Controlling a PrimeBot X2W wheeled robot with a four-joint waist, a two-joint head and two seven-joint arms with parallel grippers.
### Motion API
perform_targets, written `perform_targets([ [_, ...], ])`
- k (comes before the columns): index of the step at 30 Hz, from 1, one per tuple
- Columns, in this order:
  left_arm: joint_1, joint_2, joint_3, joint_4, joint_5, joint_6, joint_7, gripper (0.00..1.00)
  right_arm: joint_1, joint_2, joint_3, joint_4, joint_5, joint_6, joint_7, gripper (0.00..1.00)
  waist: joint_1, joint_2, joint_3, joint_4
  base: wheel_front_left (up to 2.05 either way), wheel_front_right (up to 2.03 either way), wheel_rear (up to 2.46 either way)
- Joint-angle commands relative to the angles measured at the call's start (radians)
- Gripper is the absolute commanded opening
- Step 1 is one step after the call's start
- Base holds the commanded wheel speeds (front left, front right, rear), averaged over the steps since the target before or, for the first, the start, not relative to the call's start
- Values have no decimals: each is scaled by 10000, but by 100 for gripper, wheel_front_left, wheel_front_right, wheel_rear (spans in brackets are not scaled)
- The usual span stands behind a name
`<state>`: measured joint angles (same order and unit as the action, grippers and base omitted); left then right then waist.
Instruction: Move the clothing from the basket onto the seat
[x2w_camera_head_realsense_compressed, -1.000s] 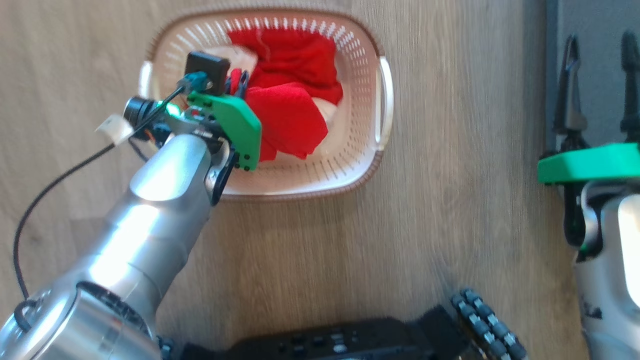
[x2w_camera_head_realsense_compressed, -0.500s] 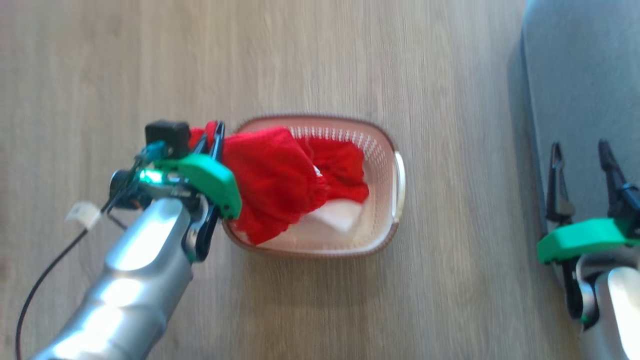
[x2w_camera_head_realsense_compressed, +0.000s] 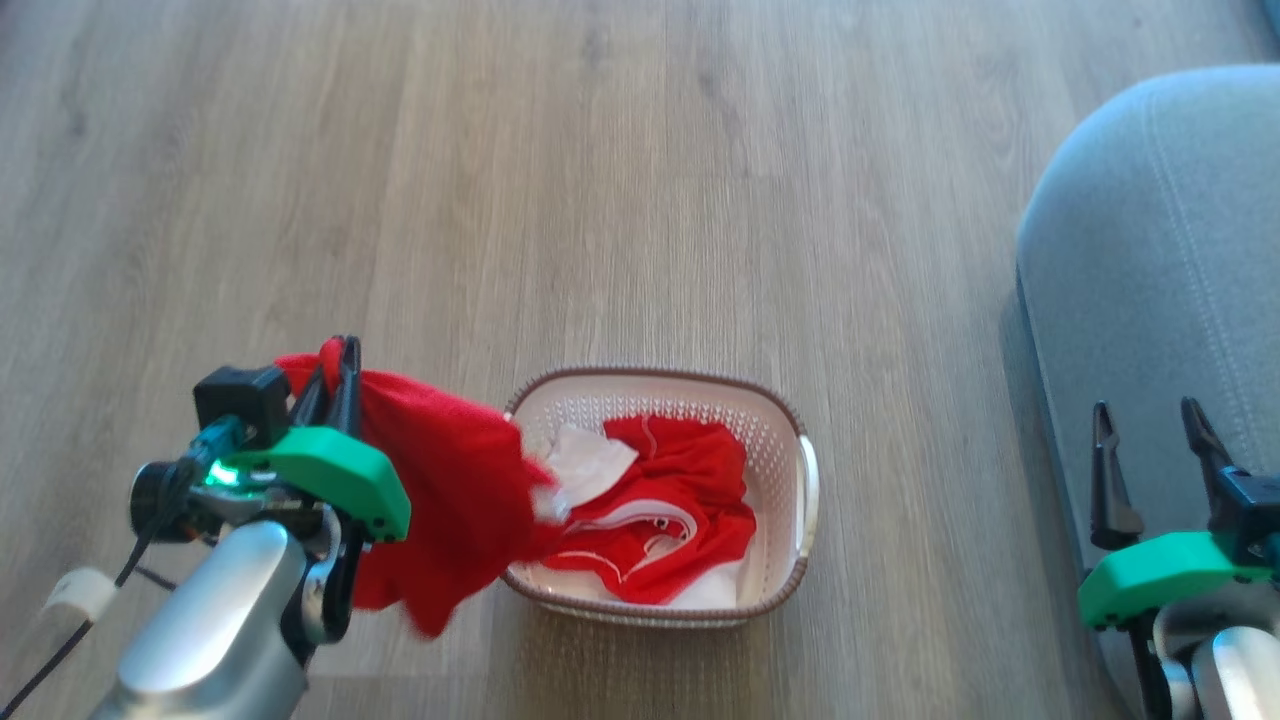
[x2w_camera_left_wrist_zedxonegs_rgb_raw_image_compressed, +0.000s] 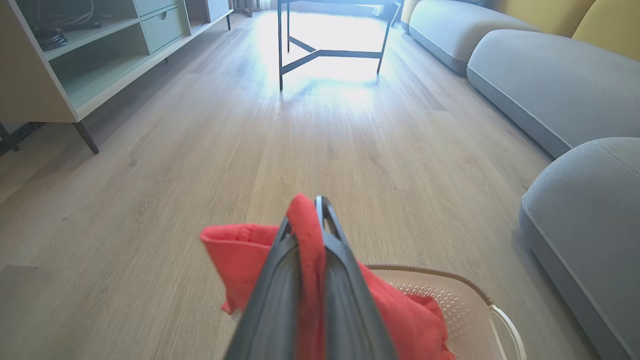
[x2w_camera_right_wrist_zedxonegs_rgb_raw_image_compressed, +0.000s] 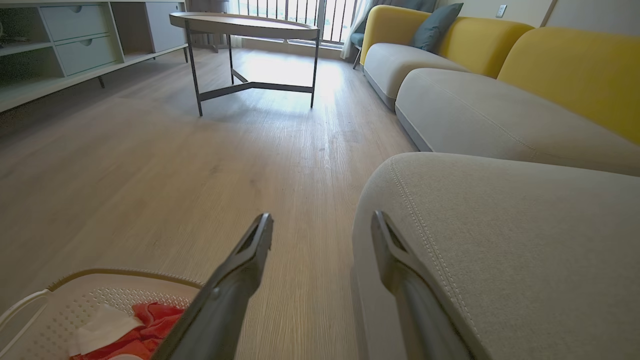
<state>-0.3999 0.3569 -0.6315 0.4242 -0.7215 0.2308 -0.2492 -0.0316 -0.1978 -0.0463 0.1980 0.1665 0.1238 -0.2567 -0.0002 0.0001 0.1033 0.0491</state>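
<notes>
Head view, left gripper (x2w_camera_head_realsense_compressed: 338, 352): fingers pinched shut on a fold of the red garment (x2w_camera_head_realsense_compressed: 450, 480), held up over the floor (x2w_camera_head_realsense_compressed: 600, 200) just left of the basket (x2w_camera_head_realsense_compressed: 800, 440).
Left wrist view, bite: only a narrow ridge of cloth sits between the fingers, up near the tips.
Garment's long axis: it runs from the pinched end at the fingertips down towards the robot, with the loose tail hanging lowest.
Garment's right edge: it overlaps the basket's left rim, and I can't tell whether it is touching or just above.
Right gripper (x2w_camera_head_realsense_compressed: 1145, 420): fingers spread apart and empty, hovering at the edge of the seat (x2w_camera_head_realsense_compressed: 1150, 250).
Rest of the clothing (x2w_camera_head_realsense_compressed: 680, 500): red pieces with white trim and a white cloth (x2w_camera_head_realsense_compressed: 585, 465) lie in the basket.
Seat: it is well apart to the right, with the basket between it and the garment.
Risk, slip: such a thin bite could let go if the arm swings fast.
Risk, snag: carried rightwards, the tail could catch the rim and tug or tip the basket.
Risk, drag: carried too low, the tail could sweep the other pieces or the floor.
</notes>
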Motion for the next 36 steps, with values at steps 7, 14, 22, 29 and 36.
perform_targets([
  [7,247,1063,631,-1577,107,632,369,0,39,-347,448,-111,-36,69,-51,100,2,-1,-662,103,0,0,0],
  [14,509,1385,558,-2331,178,892,693,0,29,-440,770,60,36,69,-51,100,2,-1,-853,127,0,0,0],
  [22,559,1573,506,-2701,233,971,830,0,-59,-542,941,116,92,69,-51,100,2,-1,-861,147,0,0,0],
  [29,530,1629,431,-2785,210,780,779,0,-131,-592,1023,124,133,69,-51,100,2,-1,-826,152,0,0,0],
  [36,483,1616,363,-2607,105,426,644,0,-202,-613,1109,175,146,69,-51,100,2,-1,-833,145,0,0,0],
])
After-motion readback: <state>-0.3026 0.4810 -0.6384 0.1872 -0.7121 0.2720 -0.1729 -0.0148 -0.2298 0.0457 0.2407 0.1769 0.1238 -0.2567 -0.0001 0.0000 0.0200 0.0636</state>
